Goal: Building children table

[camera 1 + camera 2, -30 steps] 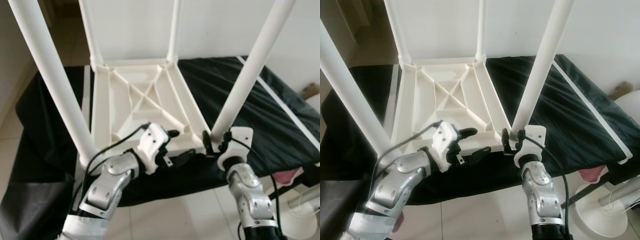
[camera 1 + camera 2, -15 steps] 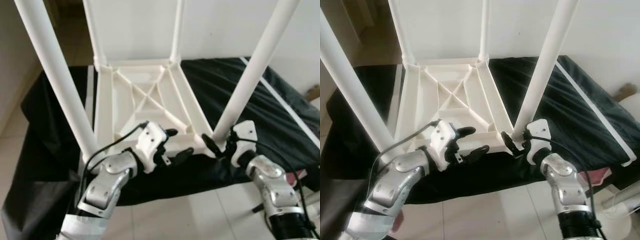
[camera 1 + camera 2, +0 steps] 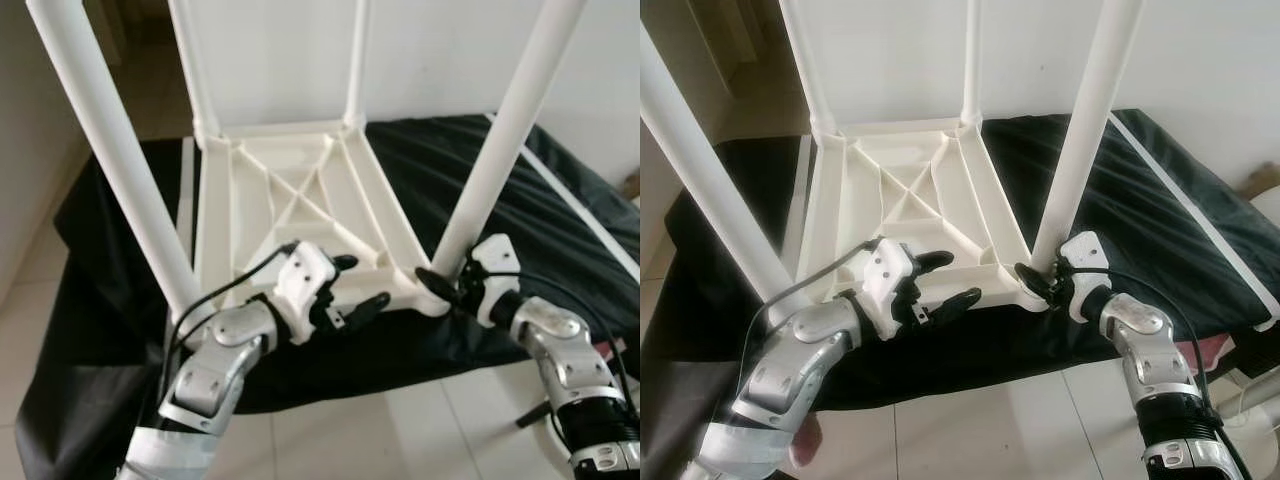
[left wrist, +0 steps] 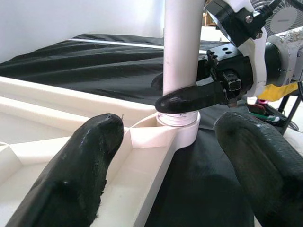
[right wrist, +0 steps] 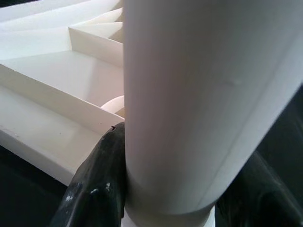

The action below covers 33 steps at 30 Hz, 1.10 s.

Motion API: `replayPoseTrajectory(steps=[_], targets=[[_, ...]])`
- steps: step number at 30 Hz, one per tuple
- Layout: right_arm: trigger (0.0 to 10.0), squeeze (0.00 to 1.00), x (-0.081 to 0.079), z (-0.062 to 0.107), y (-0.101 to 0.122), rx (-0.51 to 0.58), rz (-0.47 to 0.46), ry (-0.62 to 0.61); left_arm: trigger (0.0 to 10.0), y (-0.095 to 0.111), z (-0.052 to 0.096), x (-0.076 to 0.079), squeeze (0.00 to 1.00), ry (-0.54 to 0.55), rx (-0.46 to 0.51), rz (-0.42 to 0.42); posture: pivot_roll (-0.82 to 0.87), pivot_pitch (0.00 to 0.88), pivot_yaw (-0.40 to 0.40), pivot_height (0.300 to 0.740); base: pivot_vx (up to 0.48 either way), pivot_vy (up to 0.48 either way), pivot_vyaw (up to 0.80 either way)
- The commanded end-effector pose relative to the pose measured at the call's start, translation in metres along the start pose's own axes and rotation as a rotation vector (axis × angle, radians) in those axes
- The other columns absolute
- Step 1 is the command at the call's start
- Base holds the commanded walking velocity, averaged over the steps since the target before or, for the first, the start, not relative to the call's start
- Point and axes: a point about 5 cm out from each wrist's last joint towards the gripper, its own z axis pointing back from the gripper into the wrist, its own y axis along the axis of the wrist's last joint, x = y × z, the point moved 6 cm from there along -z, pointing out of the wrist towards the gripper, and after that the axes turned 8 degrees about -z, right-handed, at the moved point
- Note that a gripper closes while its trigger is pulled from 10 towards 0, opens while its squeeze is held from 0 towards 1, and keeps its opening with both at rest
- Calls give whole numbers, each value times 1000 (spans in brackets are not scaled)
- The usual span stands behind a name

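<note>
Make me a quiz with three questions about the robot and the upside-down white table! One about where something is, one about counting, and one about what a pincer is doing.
1. Where does the white table lie?
A. On the bare floor
B. Upside down on a black cloth
C. Leaning on a chair

2. How many table legs stand up?
A. Two
B. Three
C. Four

3. What is the right pincer doing?
A. Gripping the bottom of a leg
B. Hanging idle
C. Holding a screwdriver

Answers:
1. B, because the ribbed underside faces up and the black cloth spreads beneath it.
2. C, because one white leg rises from each corner, two near and two far.
3. A, because its black fingers press both sides of the near right leg just above its socket; the left pincer hovers open over the table's near edge.
</note>
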Motion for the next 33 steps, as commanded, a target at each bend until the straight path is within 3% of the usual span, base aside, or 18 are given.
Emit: replayPoseTrajectory(steps=[1,2,3,4,5,6,7,17,26,32,33], targets=[[0,0,0,2,-6,-37,52,17,10000,3,1,-1,0,11,1,-4,25,26,-15,740,0,0,0],[0,0,0,2,-6,-37,52,17,10000,3,1,-1,0,11,1,-4,25,26,-15,740,0,0,0],[2902,0,0,2,-7,-41,44,20,10000,3,1,-1,0,12,1,-4,25,29,-16,740,0,0,0],[2902,0,0,2,-7,-41,44,20,10000,3,1,-1,0,12,1,-4,25,29,-16,740,0,0,0],[8392,0,1,2,-8,-42,41,20,10000,3,0,-2,0,12,2,-3,24,30,-15,740,0,0,0],[8392,0,1,2,-8,-42,41,20,10000,3,0,-2,0,12,2,-3,24,30,-15,740,0,0,0],[10000,0,2,3,-9,-42,27,13,10000,3,0,-2,0,13,1,-2,23,31,-15,740,0,0,0],[10000,0,11,4,-7,-14,-29,-103,10000,2,1,1,0,11,0,6,17,49,-20,740,0,0,0],[10000,0,24,9,-8,16,-88,-377,10000,3,2,2,0,19,2,17,23,63,-28,740,0,0,0],[10000,0,25,14,-9,34,-140,-478,10000,2,4,1,0,24,0,24,21,73,-23,740,0,0,0],[10000,0,20,17,-8,58,-177,-567,10000,2,5,3,0,21,-3,28,19,76,-20,740,0,0,0]])
